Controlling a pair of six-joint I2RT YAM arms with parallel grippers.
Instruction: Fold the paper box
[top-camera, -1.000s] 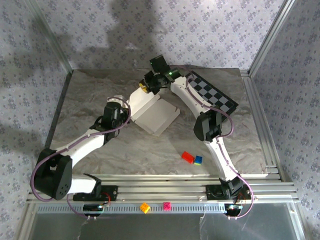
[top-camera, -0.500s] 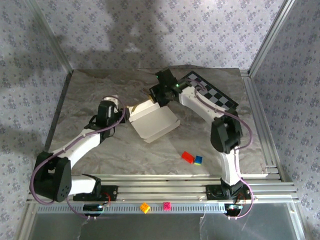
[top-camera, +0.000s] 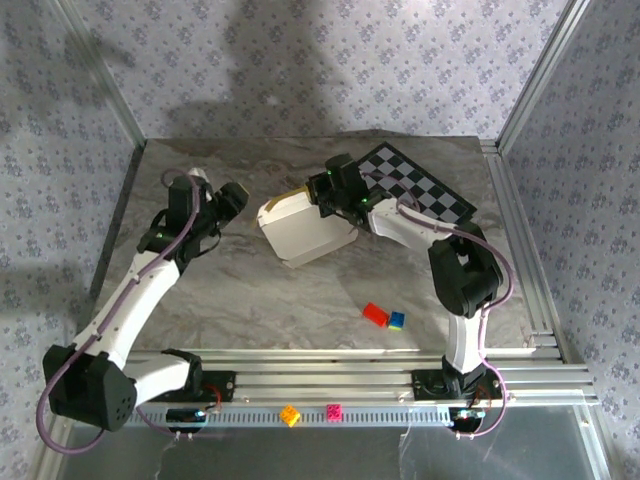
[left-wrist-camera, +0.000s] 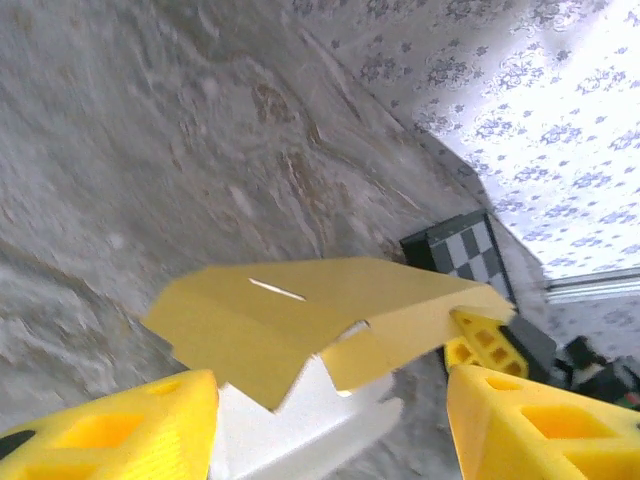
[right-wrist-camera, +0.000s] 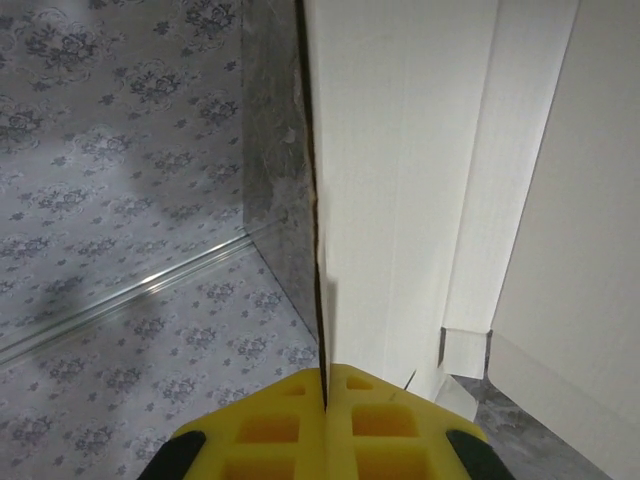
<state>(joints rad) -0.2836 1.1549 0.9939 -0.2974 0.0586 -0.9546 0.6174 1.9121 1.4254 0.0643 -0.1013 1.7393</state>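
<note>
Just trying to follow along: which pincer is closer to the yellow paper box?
Right. The right pincer is shut on the far edge of the paper box; the left pincer is open, to its left, not touching.

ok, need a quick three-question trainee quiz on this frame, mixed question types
1. True or false: the left gripper is gripping the paper box.
2. What is the right gripper closed on? A: an edge of the paper box. B: nothing, it is open. C: a cloth.
3. Fill in: the brick lying right beside the red brick is ____.

Key
1. False: it is open and apart from the box.
2. A.
3. Blue: the blue brick.
</note>
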